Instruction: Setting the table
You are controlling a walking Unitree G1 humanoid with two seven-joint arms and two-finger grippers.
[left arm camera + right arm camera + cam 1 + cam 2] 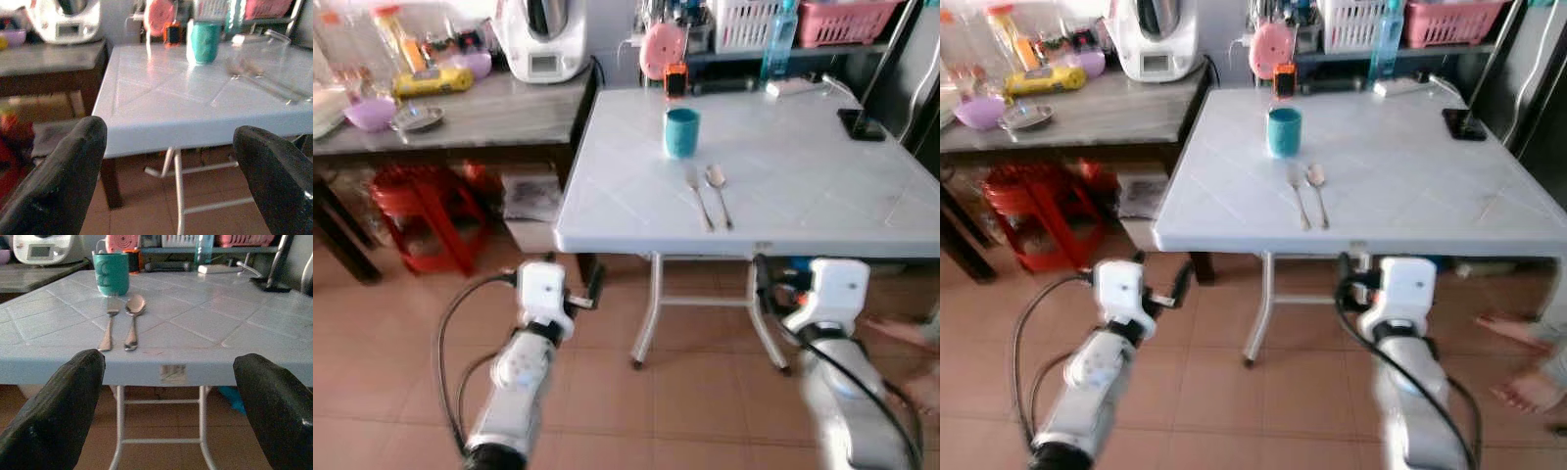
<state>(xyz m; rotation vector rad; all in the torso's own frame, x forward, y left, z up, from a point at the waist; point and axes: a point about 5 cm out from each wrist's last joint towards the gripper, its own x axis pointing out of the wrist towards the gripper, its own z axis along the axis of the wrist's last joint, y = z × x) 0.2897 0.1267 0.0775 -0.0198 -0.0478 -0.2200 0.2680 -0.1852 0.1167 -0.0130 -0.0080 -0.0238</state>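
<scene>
A teal cup [682, 132] stands near the middle of the white plastic table [822, 196]. Just in front of it, a fork [698, 196] and a spoon [719, 191] lie side by side, handles toward me. Both grippers are held in front of the table's near edge, a little above the height of its top. In the left wrist view my left gripper [168, 128] is open and holds nothing, facing the table's left corner. My right gripper [168, 357] is open too and empty, and looks level across the tabletop at the cutlery and cup [111, 273].
A grey counter [499, 113] to the left holds a white appliance [543, 39], bowls and bottles, with a red stool [426, 211] under it. A black phone [862, 125] lies at the table's far right. Baskets stand behind. A person's feet [1518, 392] rest on the tiles at right.
</scene>
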